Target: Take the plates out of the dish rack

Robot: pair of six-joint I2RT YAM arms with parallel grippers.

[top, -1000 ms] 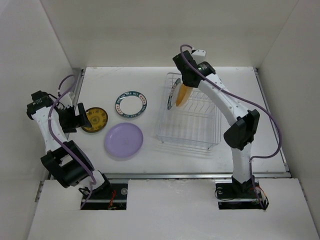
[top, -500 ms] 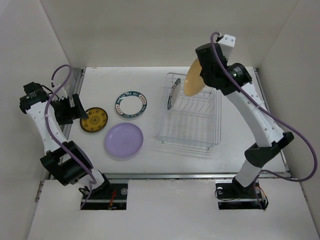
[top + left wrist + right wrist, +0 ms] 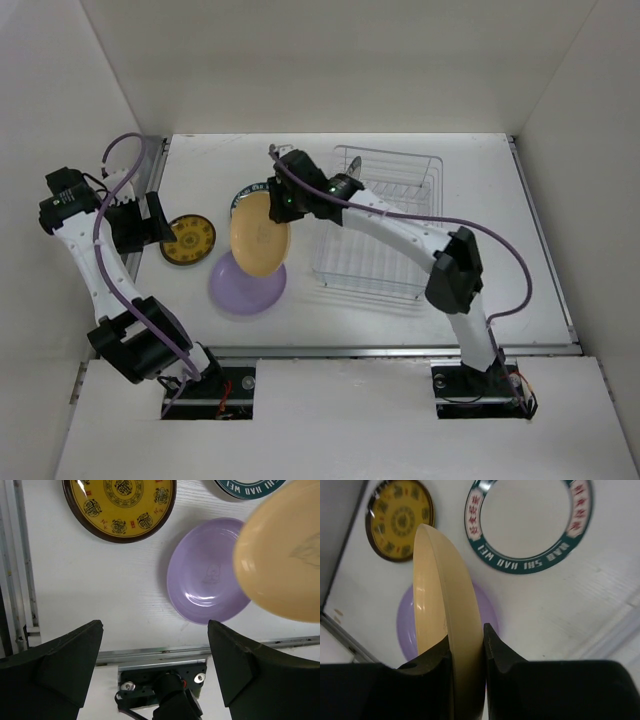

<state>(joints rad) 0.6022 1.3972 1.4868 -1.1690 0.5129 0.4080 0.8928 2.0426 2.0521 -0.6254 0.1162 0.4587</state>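
The right claw (image 3: 466, 641) is pinched tight on the rim of the yellow plate (image 3: 440, 590) — one finger on each face. The plate stands on its edge in the grip, tilted, up in the air. Below it lies the purple plate (image 3: 205, 575), flat on the table (image 3: 480, 170). Near that are the white plate with the dark ring (image 3: 530, 520) and the small mustard plate (image 3: 120, 505). Both lie flat and apart from each other.

The step in hand, I think, is to put the yellow plate down. To do it well, the wrist should turn first so the plate goes flat. Then the arm should come down slowly. The claw should let go only when the plate rests on something. If it lets go too soon, the plate can drop and crack.

From above, the yellow plate hangs over the purple one and partly over the ringed one. Setting it on the purple plate looks fine if it lands in the middle — off to one side, it could slide.

The left claw (image 3: 155, 630) is wide apart with nothing in it. It hovers by the mustard plate and should keep clear.

The dish rack (image 3: 385, 235) sits on the right side of the table, well apart from the flat plates. The right arm crosses one corner of it, but I can still see a plate left there.
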